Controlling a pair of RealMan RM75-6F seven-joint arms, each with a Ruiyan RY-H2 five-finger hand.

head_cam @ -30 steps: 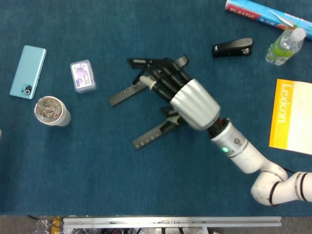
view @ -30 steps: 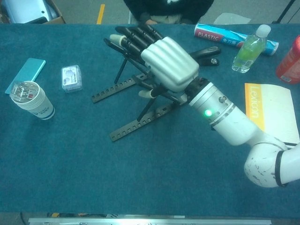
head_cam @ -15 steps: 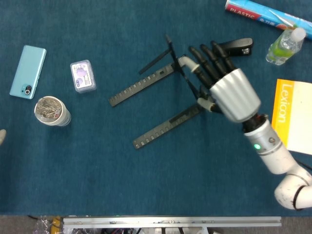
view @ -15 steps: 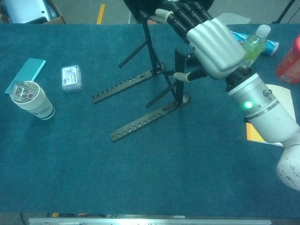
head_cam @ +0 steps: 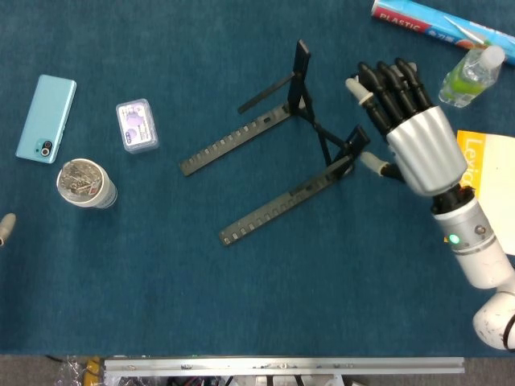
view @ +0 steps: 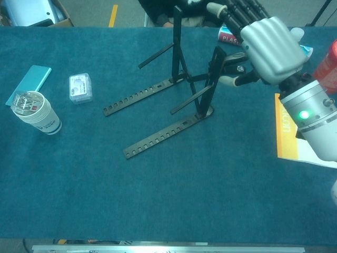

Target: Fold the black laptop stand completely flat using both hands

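Here, the black metal laptop stand (head_cam: pixel 278 165) sits unfolded, supports upright, mid-bench (head_cam: pixel 241 305). At its 3 o'clock, the right robot hand (head_cam: pixel 406 133) hovers with fingers spread, holding nothing.

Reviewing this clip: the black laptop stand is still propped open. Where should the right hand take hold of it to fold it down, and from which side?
Probably the nearer upright arm of the laptop stand, near its top, approached from the stand's right, where the right hand hovers open. The two uprights stand nearly vertical on flat notched rails, so a grip high on an upright gives leverage toward the rails. The left hand barely shows at the table's edge.
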